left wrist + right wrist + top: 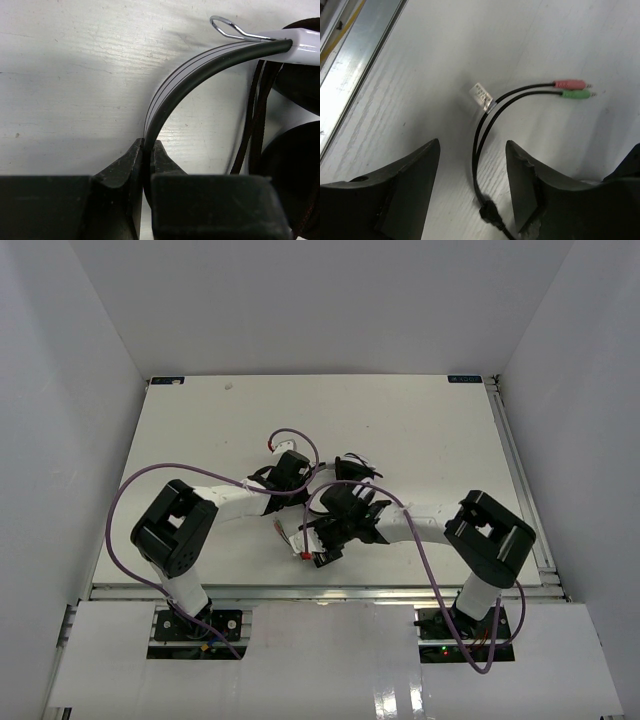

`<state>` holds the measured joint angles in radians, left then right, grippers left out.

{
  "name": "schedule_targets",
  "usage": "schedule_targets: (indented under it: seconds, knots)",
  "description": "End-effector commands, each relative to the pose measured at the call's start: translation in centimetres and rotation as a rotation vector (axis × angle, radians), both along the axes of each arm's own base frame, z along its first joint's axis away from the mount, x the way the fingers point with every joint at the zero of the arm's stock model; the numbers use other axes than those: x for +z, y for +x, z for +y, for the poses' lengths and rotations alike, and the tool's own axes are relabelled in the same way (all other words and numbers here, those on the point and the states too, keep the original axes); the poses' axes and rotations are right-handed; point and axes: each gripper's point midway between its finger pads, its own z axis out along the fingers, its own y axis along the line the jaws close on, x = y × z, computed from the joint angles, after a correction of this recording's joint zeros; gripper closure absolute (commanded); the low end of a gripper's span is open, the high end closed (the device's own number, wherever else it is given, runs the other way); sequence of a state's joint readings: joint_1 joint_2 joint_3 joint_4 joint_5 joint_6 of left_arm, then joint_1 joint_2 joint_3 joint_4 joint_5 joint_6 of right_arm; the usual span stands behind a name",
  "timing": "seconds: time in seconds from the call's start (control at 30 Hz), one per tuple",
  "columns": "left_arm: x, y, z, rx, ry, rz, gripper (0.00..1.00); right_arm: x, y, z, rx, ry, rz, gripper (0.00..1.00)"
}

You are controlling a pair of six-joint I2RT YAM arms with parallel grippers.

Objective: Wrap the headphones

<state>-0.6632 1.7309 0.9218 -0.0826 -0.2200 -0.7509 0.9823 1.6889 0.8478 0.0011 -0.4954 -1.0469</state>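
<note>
Left claw (148, 150): clenched on the headband (167, 97) of the headphones (300, 42), the band gripped edge-on.
Right claw (472, 150): released; its fingers (405, 190) stand apart on either side of the cord (479, 132) without touching it.
Headphones: near the middle of the counter (420, 420), black earcups (292, 165) just beside the left claw.
Cord: thin and black, lying flat on the counter toward its near edge, split into two strands.
Strand ends: one pink plug (570, 83), one green plug (575, 94), side by side.
Tag (481, 94): small white label on the strands.
</note>
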Motion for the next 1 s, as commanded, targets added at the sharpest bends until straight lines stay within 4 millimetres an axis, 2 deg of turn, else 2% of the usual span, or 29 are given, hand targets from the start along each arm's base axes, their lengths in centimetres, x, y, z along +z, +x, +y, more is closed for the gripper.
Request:
schedule_targets:
  seconds: [0.0,0.1,0.23,0.3,0.37,0.47,0.57,0.6,0.83,0.97]
  knots:
    - [-0.3,-2.4,-2.1,-0.086,-0.072,0.062,1.0,-1.1,-0.1,0.5,-0.011,-0.049,0.052,0.53]
    - [-0.4,-2.5,-2.1,-0.088,-0.076,0.07,1.0,-1.3,-0.7,0.5,0.002,-0.064,0.09,0.73]
    - [-0.4,-2.6,-2.0,-0.083,-0.076,0.07,1.0,-1.4,-1.8,-0.1,0.02,-0.077,0.131,0.91]
    - [-0.3,-2.6,-1.9,-0.081,-0.076,0.069,1.0,-0.8,-2.1,-0.6,0.026,-0.062,0.121,0.92]
    - [-0.2,-2.7,-1.8,-0.077,-0.076,0.069,1.0,0.7,-2.0,-0.9,0.024,-0.021,0.104,0.92]
    - [-0.2,-2.7,-1.6,-0.067,-0.077,0.075,1.0,5.9,-0.7,-1.4,-0.017,0.124,0.091,0.92]
    - [-0.3,-2.7,-1.5,-0.053,-0.09,0.087,1.0,9.2,1.8,-2.7,-0.103,0.224,0.081,0.92]
    - [-0.3,-2.8,-1.6,-0.057,-0.098,0.09,1.0,9.5,3.0,-3.4,-0.145,0.24,0.078,0.92]
    - [0.5,-2.8,-2.3,-0.056,-0.145,0.099,1.0,10.8,5.7,-6.0,-0.315,0.363,0.102,0.92]
    - [0.5,-3.0,-2.3,-0.05,-0.153,0.103,1.0,11.2,7.7,-7.0,-0.457,0.407,0.187,0.92]
